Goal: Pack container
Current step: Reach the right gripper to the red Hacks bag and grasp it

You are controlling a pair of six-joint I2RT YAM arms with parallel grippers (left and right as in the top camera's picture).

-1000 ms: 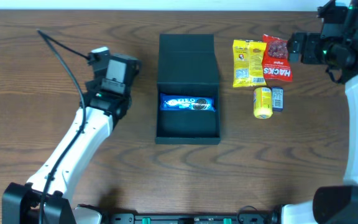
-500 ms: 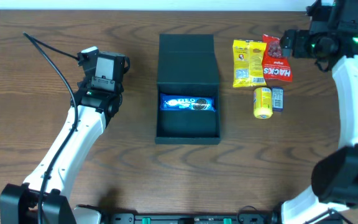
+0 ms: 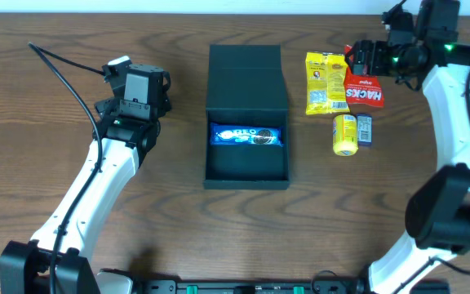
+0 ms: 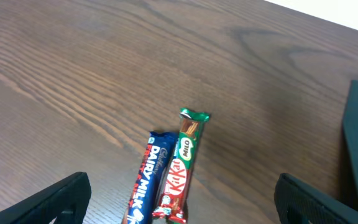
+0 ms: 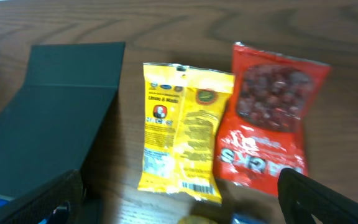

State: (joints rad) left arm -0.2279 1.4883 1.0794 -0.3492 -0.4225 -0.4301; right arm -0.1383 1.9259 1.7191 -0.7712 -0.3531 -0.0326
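Two arms over a brown wooden table (image 3: 186,212), both empty-handed. The container (image 3: 246,167), a dark box, sits in the centre of the overhead frame with its flap lid thrown back toward the top edge. Inside it one blue biscuit packet (image 3: 247,135) lies crosswise, near the hinge end, the rest of the floor bare. The left gripper (image 3: 139,82) hangs at upper left, well apart from the box. In the left wrist view its dark fingers (image 4: 61,198) stand wide apart at the two lower corners, clamped on nothing. Two bars lie on the wood between and beyond them: a blue chocolate bar (image 4: 145,183) and a red and green wafer bar (image 4: 180,168), side by side and touching, their near ends cut off by the lower edge. In the overhead view the gripper body covers both. A black cable (image 3: 64,57) trails from the left arm toward the upper left. The right gripper (image 3: 364,59) is at upper right, over the top edge of a red sweet packet (image 3: 365,90). Its fingers (image 5: 48,199) are spread wide in the wrist view, gripping nothing. A yellow packet (image 3: 325,82) lies just left of the red one, edges overlapping, between it and the box lid. Below them lie a small yellow can (image 3: 345,134) and a little grey packet (image 3: 365,130), just beside each other. Whether the last two touch cannot be told.
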